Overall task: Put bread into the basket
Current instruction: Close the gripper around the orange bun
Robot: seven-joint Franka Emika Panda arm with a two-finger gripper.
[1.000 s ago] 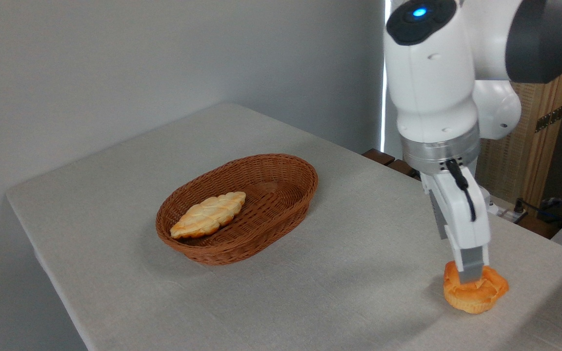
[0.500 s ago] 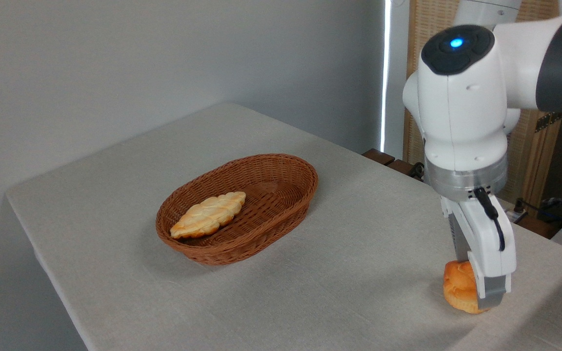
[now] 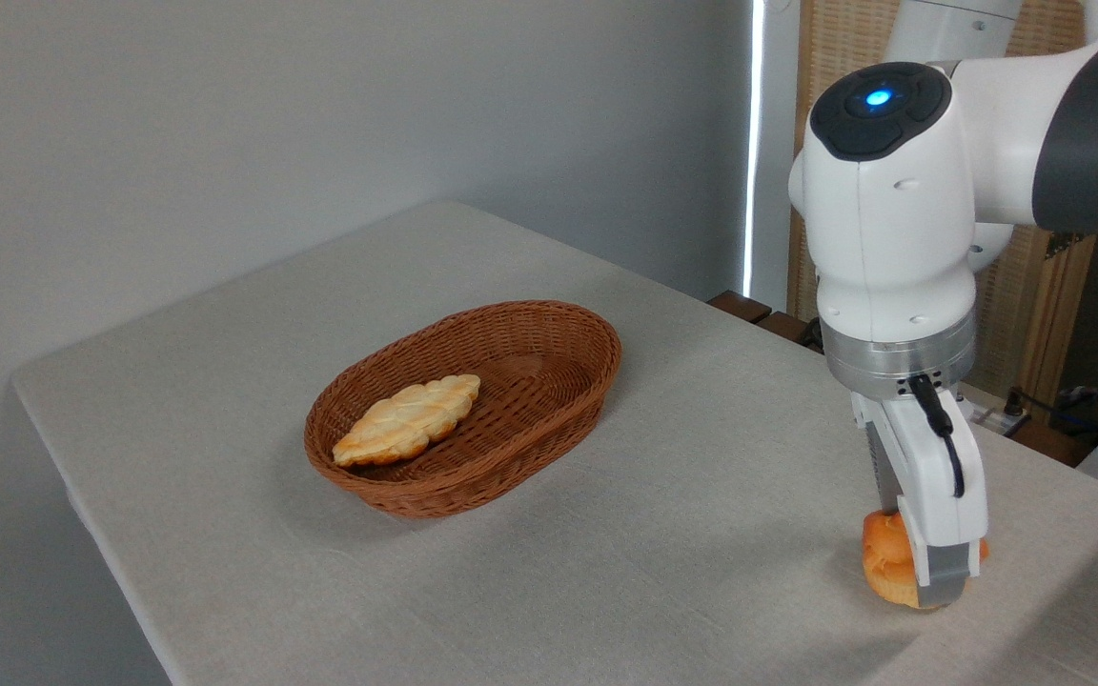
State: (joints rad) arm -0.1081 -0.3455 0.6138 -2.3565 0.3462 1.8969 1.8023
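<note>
I have the gripper (image 3: pixel 925 562) open around the round bun (image 3: pixel 883 564), low over the table (image 3: pixel 606 534), probably just clear. Braided loaf (image 3: pixel 408 419) lies in the basket (image 3: pixel 549 419), well left, leaving room.

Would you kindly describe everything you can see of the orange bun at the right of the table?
The orange bun is a small, round, golden-orange pastry with a glossy, baked-looking surface. Only its left part and a sliver at the right show; the claw covers the rest, with a grey finger across its front. The claw is open around it. It sits low at the right of the cloth-covered table; it rests on the cloth. It lies far from the basket.
</note>
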